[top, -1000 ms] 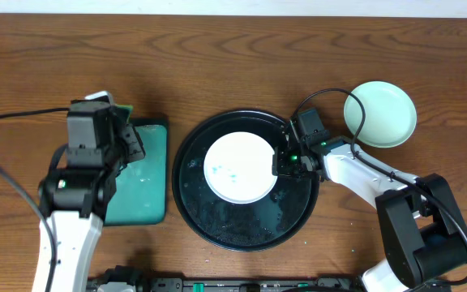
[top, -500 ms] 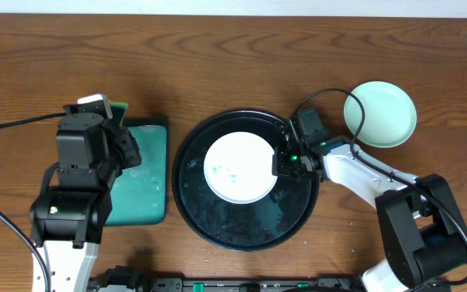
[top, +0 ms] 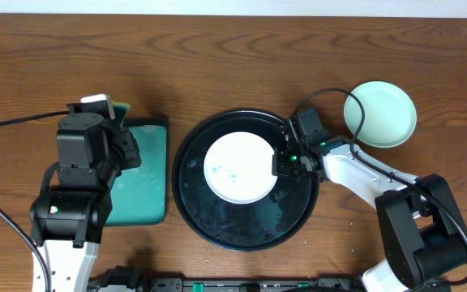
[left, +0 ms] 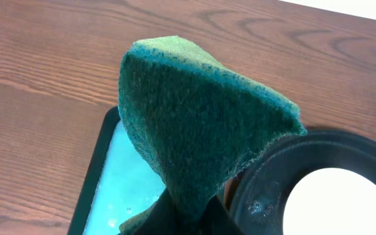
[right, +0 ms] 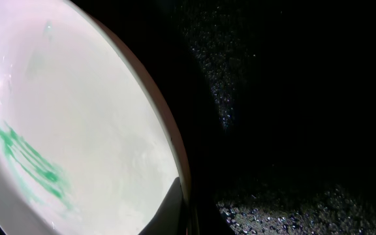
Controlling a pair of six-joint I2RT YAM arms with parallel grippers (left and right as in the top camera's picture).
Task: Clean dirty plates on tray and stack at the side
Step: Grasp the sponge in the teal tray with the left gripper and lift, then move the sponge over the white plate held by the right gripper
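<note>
Sponge [left: 201, 130] sits pinched in my left claw [top: 126, 139] above the teal tray [top: 148, 186]; I see the white plate [top: 240, 168] in the black tray [top: 242, 231], right claw [top: 284, 162] clamped on its rim, mint plate [top: 381, 113] on the surface [top: 233, 57] beyond.

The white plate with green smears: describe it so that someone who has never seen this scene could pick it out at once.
On the brown wooden table lies a large round black tray, and inside it, alone, sits the small round white plate. Unlike the pale mint-green plate on bare wood outside the tray, it is white with teal-green smears.
</note>
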